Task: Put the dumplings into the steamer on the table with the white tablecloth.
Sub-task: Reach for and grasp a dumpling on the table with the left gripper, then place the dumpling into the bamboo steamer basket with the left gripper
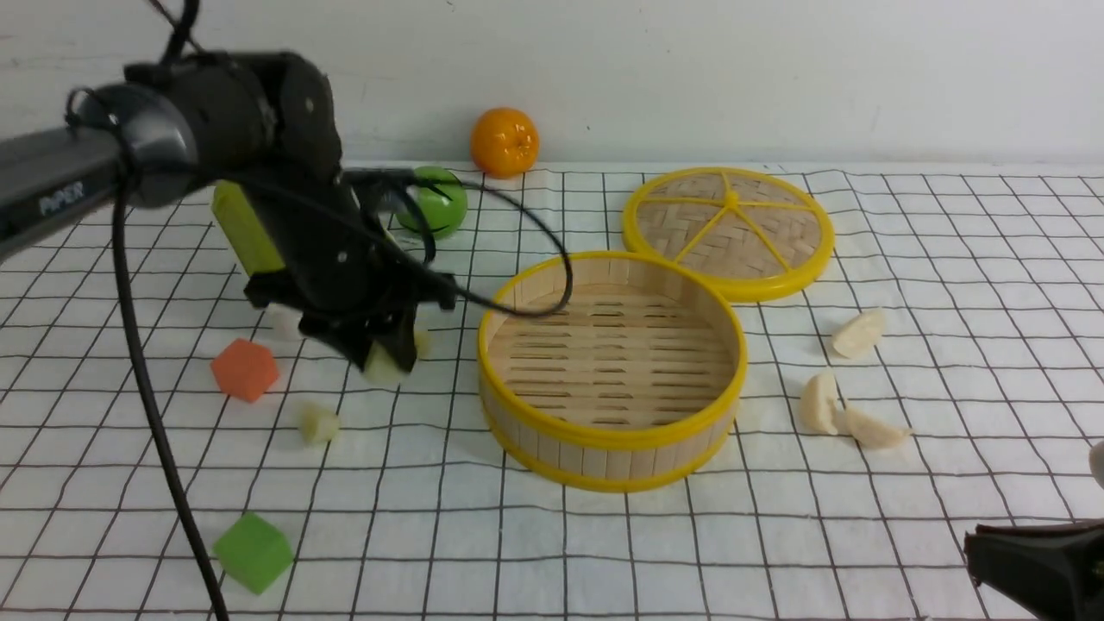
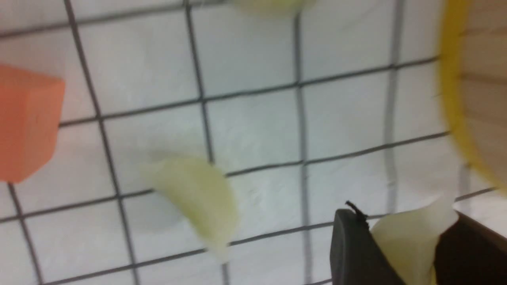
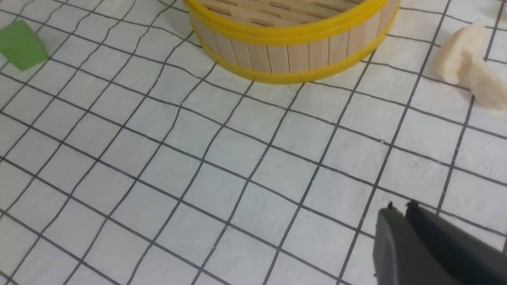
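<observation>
Nearest to me, at the near right corner of the white tablecloth [image 1: 776,552] with its thin black grid, my right gripper [image 1: 983,552] sits well above the cloth. From its own wrist camera I see its two dark fingers [image 3: 386,241] brought together, with only a hairline slit between them and nothing in it. On the near left lies a green foam cube [image 1: 253,552]. A little farther out, in the middle of the cloth, stands the round bamboo-slat steamer [image 1: 604,438] with yellow plastic rims, upright and uncovered. Every dumpling I can make out is outside it. To its right a first cream-white dumpling [image 1: 819,403] touches a second cream-white dumpling [image 1: 873,429], and a third cream-white dumpling [image 1: 859,333] lies farther back, apart from the pair. To the steamer's left a loose pale green dumpling [image 1: 318,423] rests on the cloth, with an orange foam cube [image 1: 245,369] just beyond it. Past those, my left gripper [image 1: 384,358] points down near the steamer's left wall. Its wrist camera, though blurred, shows the jaws clamped on another pale green crescent, the gripped dumpling [image 2: 408,237], whose pointed end sticks out past the fingertips. I cannot tell whether that one touches the cloth. Just behind the steamer, to the right, lies a flat woven disc [image 1: 729,228] with yellow rim and spokes. Farther back a shiny green ball [image 1: 440,203] is half hidden by the left arm, and a round orange fruit [image 1: 504,142] sits at the far edge by the wall.
</observation>
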Tool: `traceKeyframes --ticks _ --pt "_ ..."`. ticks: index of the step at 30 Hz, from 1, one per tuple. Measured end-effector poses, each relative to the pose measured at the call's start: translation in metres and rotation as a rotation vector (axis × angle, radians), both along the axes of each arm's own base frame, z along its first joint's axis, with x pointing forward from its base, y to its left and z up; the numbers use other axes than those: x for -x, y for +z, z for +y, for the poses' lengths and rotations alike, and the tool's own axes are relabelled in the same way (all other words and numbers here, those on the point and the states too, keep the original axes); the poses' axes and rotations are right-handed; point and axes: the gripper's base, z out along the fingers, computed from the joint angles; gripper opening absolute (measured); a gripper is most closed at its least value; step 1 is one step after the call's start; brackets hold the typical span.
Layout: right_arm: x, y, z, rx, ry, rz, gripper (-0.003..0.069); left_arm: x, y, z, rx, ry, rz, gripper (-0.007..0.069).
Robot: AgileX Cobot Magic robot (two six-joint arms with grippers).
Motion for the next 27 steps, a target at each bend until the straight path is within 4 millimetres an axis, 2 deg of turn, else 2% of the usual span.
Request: traceKeyframes --ticks 1,3,5,7,8,10,12,13,15,16,20,24,26,27 --pt "0.000 0.000 0.000 0.000 -0.002 -0.003 0.0035 -0.002 0.017 -0.008 0.075 0.007 -0.038 0.0242" --pt "-0.001 0.000 0.000 0.000 -0.005 -0.007 0.0038 -0.003 0.035 -0.024 0.181 -0.010 -0.099 0.0242" --pt "-0.001 0.001 0.000 0.000 -0.006 -0.008 0.0039 -0.003 0.042 -0.048 0.251 -0.063 -0.161 0.0242" --pt "-0.001 0.001 0.000 0.000 -0.007 -0.009 0.0041 -0.003 0.041 -0.059 0.261 -0.086 -0.183 0.0242" --pt "-0.001 0.001 0.000 0.000 -0.007 -0.009 0.0041 -0.006 0.035 -0.077 0.258 -0.110 -0.203 0.0242" --pt "-0.001 0.000 -0.001 0.000 -0.009 -0.011 0.0042 -0.011 0.026 -0.097 0.221 -0.109 -0.217 0.0242" --pt "-0.001 -0.001 -0.001 0.001 -0.012 -0.009 0.0044 -0.019 0.010 -0.109 0.162 -0.090 -0.224 0.0242" --pt "-0.001 -0.002 -0.001 0.002 -0.012 -0.008 0.0044 -0.020 0.011 -0.111 0.150 -0.086 -0.234 0.0242" --pt "-0.001 -0.003 -0.001 0.002 -0.016 -0.009 0.0048 -0.032 -0.009 -0.122 0.061 -0.066 -0.256 0.0242" --pt "-0.001 -0.003 -0.001 0.002 -0.016 -0.008 0.0049 -0.033 -0.009 -0.123 0.052 -0.065 -0.264 0.0242" --pt "-0.001 -0.004 -0.001 0.002 -0.018 -0.007 0.0051 -0.045 -0.037 -0.128 -0.024 -0.048 -0.253 0.0242" --pt "-0.001 -0.004 -0.001 0.003 -0.018 -0.007 0.0051 -0.048 -0.054 -0.129 -0.047 -0.053 -0.221 0.0242" --pt "-0.001 -0.004 -0.001 0.003 -0.018 -0.007 0.0051 -0.048 -0.056 -0.129 -0.050 -0.057 -0.219 0.0242" --pt "-0.001 -0.004 -0.001 0.003 -0.018 -0.007 0.0052 -0.048 -0.055 -0.130 -0.043 -0.058 -0.216 0.0265"
